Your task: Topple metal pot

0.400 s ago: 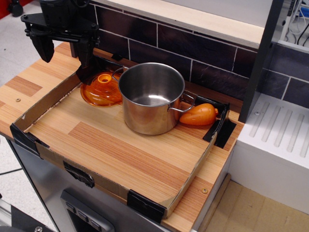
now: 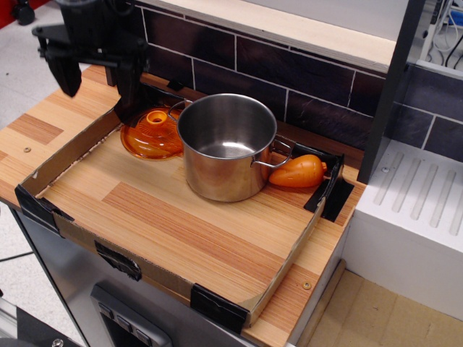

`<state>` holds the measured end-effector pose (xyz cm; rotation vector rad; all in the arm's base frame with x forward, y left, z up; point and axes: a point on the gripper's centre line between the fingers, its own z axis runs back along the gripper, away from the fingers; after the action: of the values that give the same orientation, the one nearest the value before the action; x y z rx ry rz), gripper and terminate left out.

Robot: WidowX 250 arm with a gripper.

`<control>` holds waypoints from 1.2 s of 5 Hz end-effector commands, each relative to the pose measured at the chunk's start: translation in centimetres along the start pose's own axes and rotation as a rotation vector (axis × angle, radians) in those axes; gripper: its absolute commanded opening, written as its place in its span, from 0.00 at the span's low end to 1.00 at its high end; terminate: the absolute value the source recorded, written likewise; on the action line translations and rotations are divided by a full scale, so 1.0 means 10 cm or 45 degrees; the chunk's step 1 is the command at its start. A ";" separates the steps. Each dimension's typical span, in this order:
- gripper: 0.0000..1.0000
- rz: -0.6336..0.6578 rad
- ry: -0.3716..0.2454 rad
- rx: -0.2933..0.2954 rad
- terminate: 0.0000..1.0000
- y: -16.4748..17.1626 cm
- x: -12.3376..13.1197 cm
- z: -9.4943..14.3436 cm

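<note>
The metal pot (image 2: 226, 146) stands upright and empty in the back middle of the cardboard-walled wooden tray (image 2: 181, 217). It is shiny steel with a wire loop handle on its right side. My black gripper (image 2: 98, 79) hangs open above the tray's back left corner, left of the pot and apart from it. Its two fingers point down, one at the left (image 2: 64, 72) and one at the right (image 2: 130, 79). Nothing is between them.
An orange translucent plastic dish (image 2: 150, 132) lies just left of the pot, below my gripper. An orange carrot-like toy (image 2: 297, 172) lies against the pot's right side. A dark tiled wall (image 2: 289, 72) runs behind the tray. A white ridged unit (image 2: 419, 195) stands at right.
My gripper has moved slightly downward. The pot and other objects have not moved.
</note>
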<state>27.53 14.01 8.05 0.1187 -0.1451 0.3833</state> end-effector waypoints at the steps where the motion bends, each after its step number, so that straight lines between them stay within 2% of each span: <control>1: 1.00 0.279 -0.005 -0.067 0.00 -0.02 0.04 0.30; 2: 1.00 0.340 0.098 -0.077 0.00 -0.16 0.01 0.38; 4: 1.00 0.350 0.165 -0.088 0.00 -0.58 -0.18 0.38; 6: 1.00 0.337 -0.009 -0.103 0.00 -0.89 -0.37 0.16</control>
<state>26.59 3.95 6.87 0.0255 -0.1272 0.6388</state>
